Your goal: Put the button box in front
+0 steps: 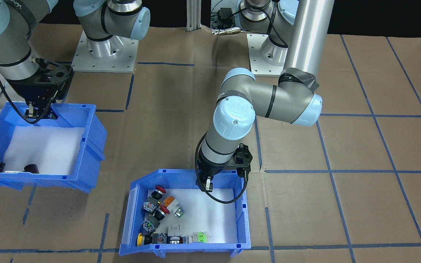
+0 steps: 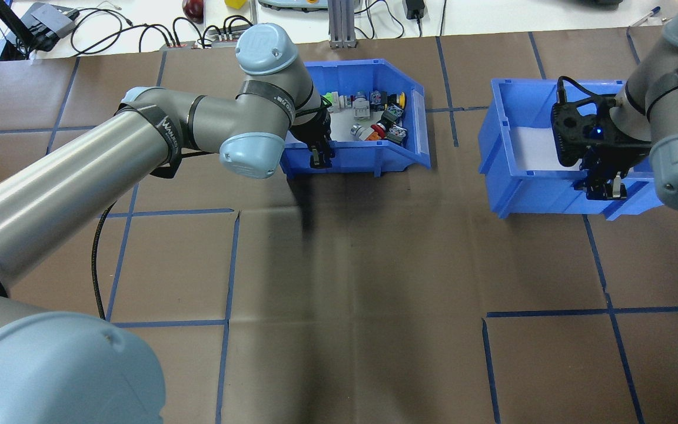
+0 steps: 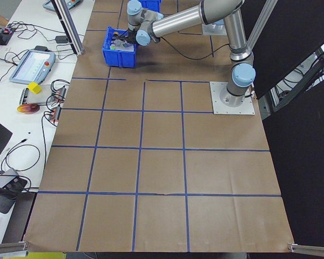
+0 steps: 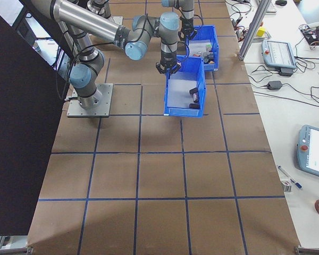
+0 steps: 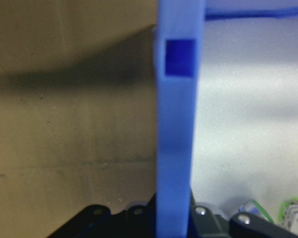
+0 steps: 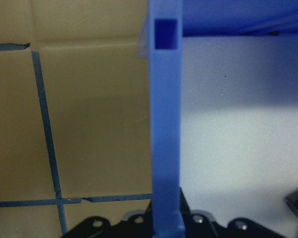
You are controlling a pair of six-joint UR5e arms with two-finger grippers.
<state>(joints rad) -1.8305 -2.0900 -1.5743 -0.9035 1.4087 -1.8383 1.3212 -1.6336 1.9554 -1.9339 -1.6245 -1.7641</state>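
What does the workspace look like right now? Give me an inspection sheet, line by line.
Surface: table covered in brown paper with a blue tape grid.
Job's things: button box, blue bin with white liner, holds colourful push-buttons.
Clutter: second blue bin with a few dark parts.
Grippers: left gripper straddles the button box's wall nearest the robot, fingers closed on it; right gripper likewise on the second blue bin's wall.
Cables: black cable loops from the left wrist over the button box.
Surroundings: side bench with teach pendant and wires.
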